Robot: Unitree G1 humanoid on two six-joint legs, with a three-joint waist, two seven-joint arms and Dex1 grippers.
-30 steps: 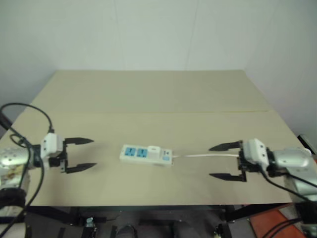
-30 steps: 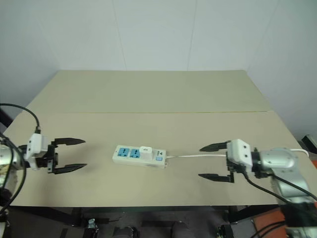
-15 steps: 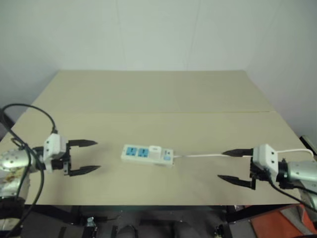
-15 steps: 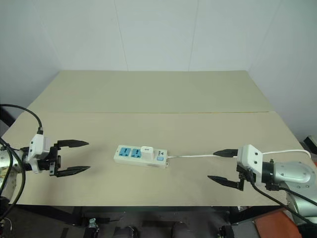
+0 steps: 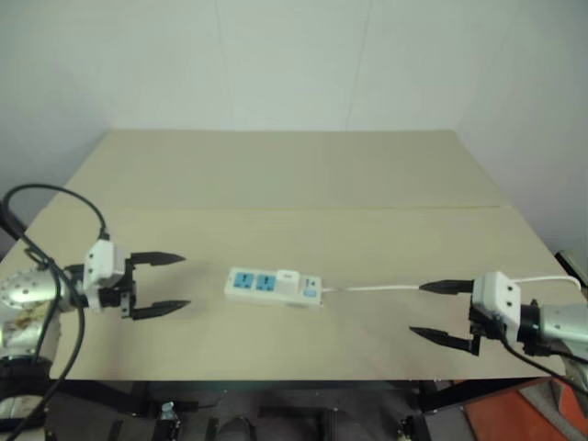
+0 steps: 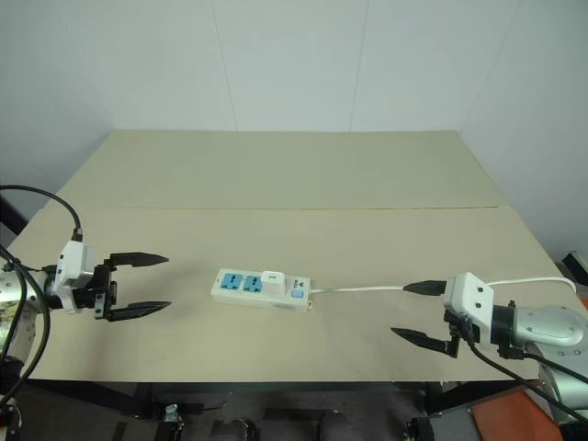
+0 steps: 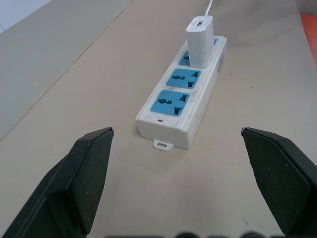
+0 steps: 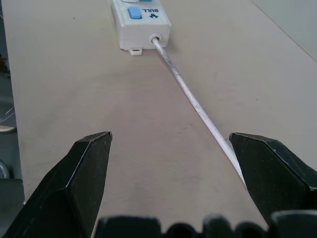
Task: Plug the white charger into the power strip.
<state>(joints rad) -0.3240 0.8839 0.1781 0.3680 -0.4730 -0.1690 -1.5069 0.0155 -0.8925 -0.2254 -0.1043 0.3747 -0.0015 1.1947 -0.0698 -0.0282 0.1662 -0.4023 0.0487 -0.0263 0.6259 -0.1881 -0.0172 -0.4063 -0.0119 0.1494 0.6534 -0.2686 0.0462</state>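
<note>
The power strip (image 6: 260,288) lies near the middle of the table's front half, a white bar with blue socket faces. The white charger (image 6: 272,277) stands upright in the socket nearest the cord end; the left wrist view shows the white charger (image 7: 199,34) plugged in beyond two free blue sockets of the power strip (image 7: 182,101). My left gripper (image 6: 138,284) hovers open to the left of the strip, empty. My right gripper (image 6: 421,312) is open and empty at the front right, beside the thin white cord (image 6: 363,289). The right wrist view looks along the cord (image 8: 193,101) to the strip's end (image 8: 141,22).
The beige table (image 6: 303,175) stretches back to a white wall, with a seam line across its middle. The cord runs right toward the table's right edge (image 6: 542,248). Black cables loop off my left arm (image 5: 55,197).
My right gripper has drawn back to the right and a little toward the front edge, away from the strip. The left gripper has edged slightly toward the strip. Strip and charger have not moved.
</note>
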